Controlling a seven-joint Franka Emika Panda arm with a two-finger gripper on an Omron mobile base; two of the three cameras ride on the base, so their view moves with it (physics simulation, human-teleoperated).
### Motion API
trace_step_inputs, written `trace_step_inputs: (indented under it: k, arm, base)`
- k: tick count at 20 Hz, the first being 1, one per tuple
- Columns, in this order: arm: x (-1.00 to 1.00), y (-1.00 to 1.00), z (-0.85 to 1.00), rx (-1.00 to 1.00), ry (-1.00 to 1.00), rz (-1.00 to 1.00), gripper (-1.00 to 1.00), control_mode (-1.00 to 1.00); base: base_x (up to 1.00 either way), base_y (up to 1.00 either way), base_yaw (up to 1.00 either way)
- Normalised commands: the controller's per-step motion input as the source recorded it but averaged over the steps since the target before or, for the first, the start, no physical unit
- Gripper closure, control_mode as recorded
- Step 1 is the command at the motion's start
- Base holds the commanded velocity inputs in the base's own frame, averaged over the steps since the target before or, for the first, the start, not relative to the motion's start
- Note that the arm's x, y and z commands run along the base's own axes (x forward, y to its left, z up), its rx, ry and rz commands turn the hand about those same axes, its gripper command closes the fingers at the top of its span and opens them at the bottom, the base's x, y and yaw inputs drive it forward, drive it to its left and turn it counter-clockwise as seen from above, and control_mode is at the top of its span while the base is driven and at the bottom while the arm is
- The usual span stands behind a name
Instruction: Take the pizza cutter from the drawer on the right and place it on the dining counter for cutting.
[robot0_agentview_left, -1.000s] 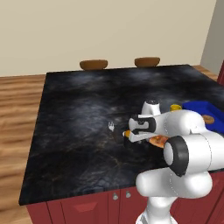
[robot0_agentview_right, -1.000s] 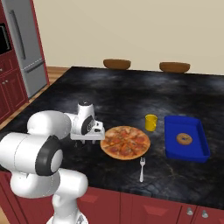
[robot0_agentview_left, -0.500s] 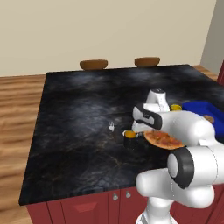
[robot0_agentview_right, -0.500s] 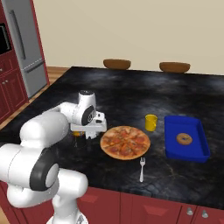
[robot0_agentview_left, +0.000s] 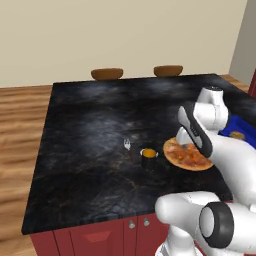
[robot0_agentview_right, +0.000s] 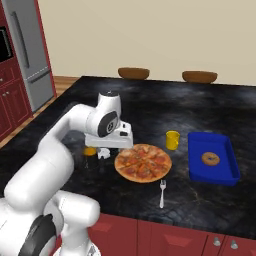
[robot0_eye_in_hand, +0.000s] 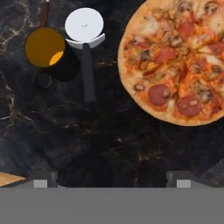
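In the left base view the black marbled stone dining counter (robot0_agentview_left: 90, 150) carries a dark cup with orange contents (robot0_agentview_left: 148, 157) toward its near edge, with a round pepperoni pizza (robot0_agentview_left: 187, 155) just beside it; a small pale object (robot0_agentview_left: 127, 144) lies just left of the cup, too small to identify here. In the right base view the white arm's two-finger gripper (robot0_agentview_right: 103, 153) hangs above the counter between the dark cup (robot0_agentview_right: 90, 156) and the pizza (robot0_agentview_right: 143, 162), well inside the near edge, while a yellow cup (robot0_agentview_right: 172, 139), a blue rectangular tray holding a doughnut (robot0_agentview_right: 220, 172) and a silver fork (robot0_agentview_right: 162, 193) sit further toward the right end. In the hand view the pizza cutter, a round silver wheel on a short dark handle (robot0_eye_in_hand: 85, 39), lies flat on the stone, its wheel close beside the dark cup (robot0_eye_in_hand: 45, 47) and apart from the pizza (robot0_eye_in_hand: 179, 57); the two dark fingertips (robot0_eye_in_hand: 41, 177) stand wide apart at the bottom, holding nothing and clear of the handle. By my judgement the cutter is delivered and let go on the counter, so the placing looks done and only drawing the arm away seems left.
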Motion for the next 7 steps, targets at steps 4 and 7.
trace_step_inputs:
  k: [4,7]
  arm:
    - [-1.00,-0.31,0.16,0.00,0.00,-0.06,-1.00,-1.00]
    - [-0.97,-0.15,0.10,0.00,0.00,-0.06,-1.00,-1.00]
  base:
    - [0.00,0.00,0.00]
    - [0.00,0.00,0.00]
